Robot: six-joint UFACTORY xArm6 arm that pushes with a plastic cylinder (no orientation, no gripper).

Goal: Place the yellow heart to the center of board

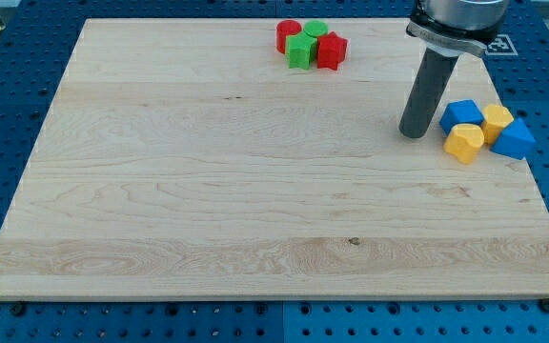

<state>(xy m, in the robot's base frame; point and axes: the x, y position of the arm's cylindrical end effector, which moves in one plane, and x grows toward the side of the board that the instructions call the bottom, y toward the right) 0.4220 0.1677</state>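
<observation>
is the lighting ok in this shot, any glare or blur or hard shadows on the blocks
Camera view: lighting even and soft on the wooden board, no glare; only faint shadows under the yellow heart and beside my tip, just to the view's left of the yellow and blue blocks; everything in sharp focus; the board narrows toward the view's top.

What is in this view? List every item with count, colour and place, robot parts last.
Board: one, pale wood, fills most of the view.
Red blocks: two, view's top, in a cluster with the green ones.
Green blocks: two, same cluster.
Blue blocks: two, view's right edge, in a cluster with the yellow ones.
Yellow heart: one, nearest corner of that cluster.
Yellow block: one, between the blue ones.
My tip: one, dark rod, just left of the blue-yellow cluster.
</observation>
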